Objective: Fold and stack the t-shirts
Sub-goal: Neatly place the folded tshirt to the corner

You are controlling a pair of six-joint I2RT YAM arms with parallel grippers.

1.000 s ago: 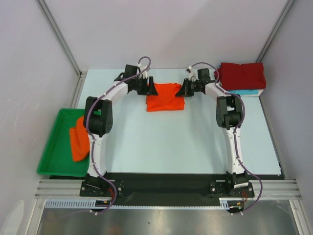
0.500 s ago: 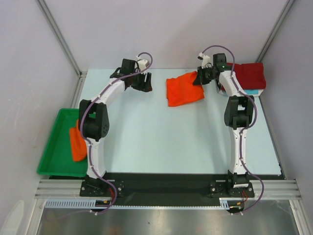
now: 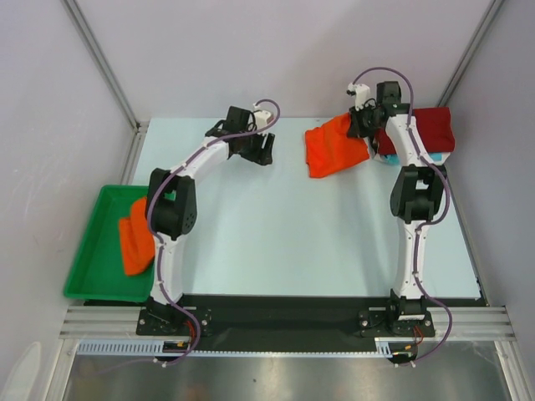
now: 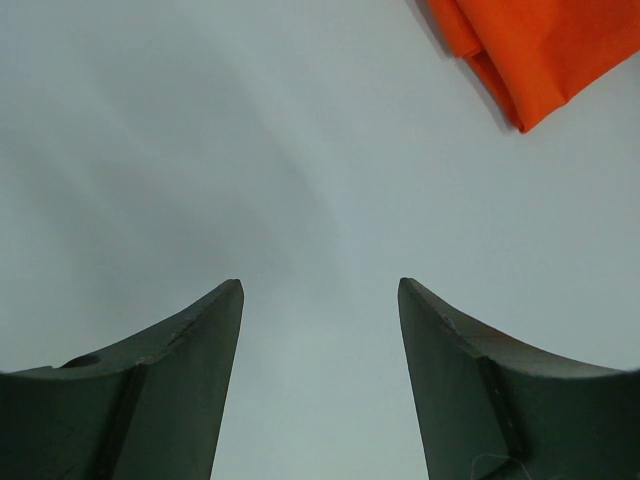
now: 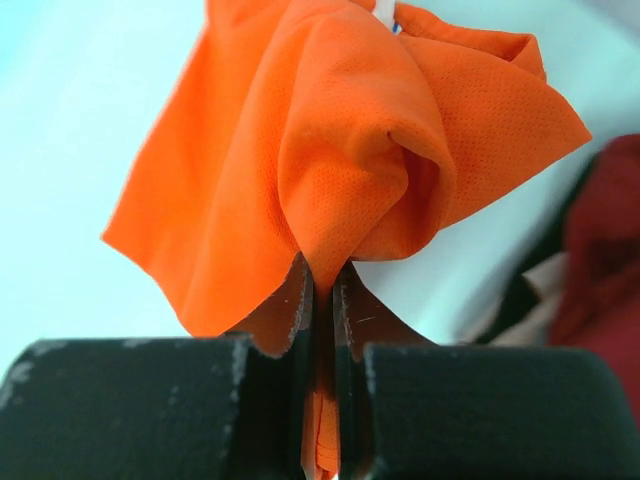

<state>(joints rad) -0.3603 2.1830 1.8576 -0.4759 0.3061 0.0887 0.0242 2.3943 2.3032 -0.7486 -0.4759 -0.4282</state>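
A folded orange t-shirt (image 3: 333,150) hangs above the far right of the table, with my right gripper (image 3: 361,127) shut on its right edge. In the right wrist view the orange t-shirt (image 5: 340,150) bunches between the closed fingers. A dark red t-shirt (image 3: 422,129) lies folded on a turquoise one (image 3: 435,157) at the far right corner; the dark red t-shirt (image 5: 600,260) also shows at the right of the right wrist view. My left gripper (image 3: 261,152) stands open over bare table, left of the hanging shirt. A corner of the orange t-shirt (image 4: 540,50) shows in the left wrist view.
A green tray (image 3: 92,251) at the left table edge holds more orange shirts (image 3: 134,238). Grey walls and metal posts close in the back and sides. The arm bases stand along the near edge.
My right gripper has carried the orange t-shirt off the table's far middle up and right, toward the dark red stack. My left gripper let go of it and stays open to its left.
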